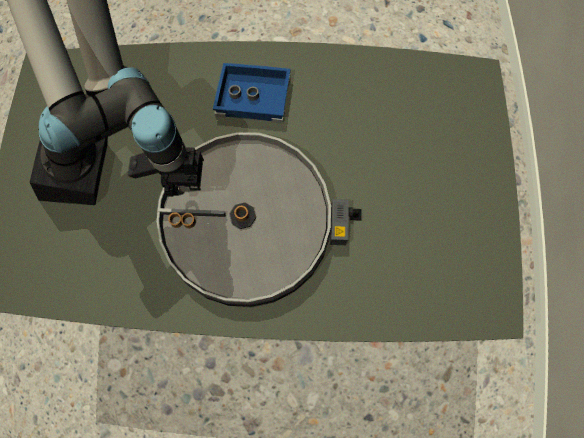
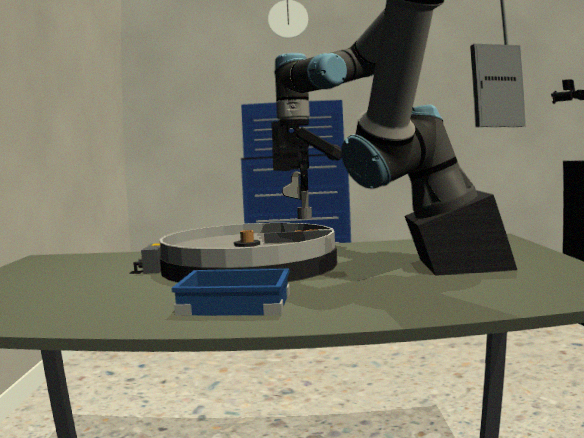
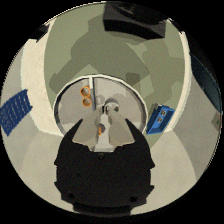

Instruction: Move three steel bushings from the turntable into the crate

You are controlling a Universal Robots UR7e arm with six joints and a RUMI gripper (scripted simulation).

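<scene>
My gripper (image 1: 172, 190) (image 2: 304, 205) (image 3: 105, 106) is shut on the wall of a grey steel bushing (image 2: 304, 214). It holds it above the turntable (image 1: 280, 245) (image 2: 200, 256) (image 3: 132, 107), near the rim on the robot's side. In the top view the arm hides the held bushing. Two copper-coloured bushings stand side by side on the turntable along the divider bar (image 1: 207, 213) (image 3: 93, 89). Another copper-coloured bushing (image 1: 241, 218) (image 2: 247, 236) stands on the centre hub. The blue crate (image 1: 270, 102) (image 2: 225, 301) holds two steel bushings, standing apart; its inside is hidden in the exterior view.
A raised rim runs around the turntable. A grey box (image 1: 340, 212) (image 2: 151, 259) with a yellow label sits against the rim, on the side away from the robot base (image 1: 67, 185) (image 2: 465, 240). The crate has raised walls and stands just outside the rim.
</scene>
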